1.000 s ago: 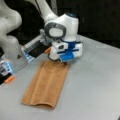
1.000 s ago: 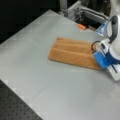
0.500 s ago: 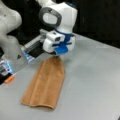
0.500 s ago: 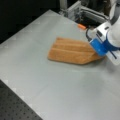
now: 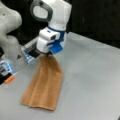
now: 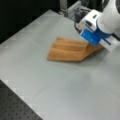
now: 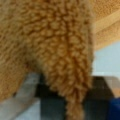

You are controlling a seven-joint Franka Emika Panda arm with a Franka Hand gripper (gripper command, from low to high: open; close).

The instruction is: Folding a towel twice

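- The near end of the towel (image 5: 43, 87) lies flat on the grey table (image 5: 95, 82), down by a front view's bottom, and it looks like a long strip with doubled layers, so I judge the first fold is already made
- The middle of the towel slopes up off the table toward the far end, like a little ramp
- The far end of the towel is lifted, and it hangs right under the gripper (image 5: 47, 55), touching it
- The gripper is pinching that far end of the towel; in the wrist view the fuzzy cloth (image 7: 62, 50) fills nearly everything and a tuft hangs down between the dark fingers
- In a front view the gripper (image 6: 88, 45) sits at the right end of the towel (image 6: 67, 50), with the rest spread out to its left
- To do this fold well, I think the pinch must stay tight so no layer slips out, the lifted end should travel straight along the strip, and the near end should stay put so the edges can line up
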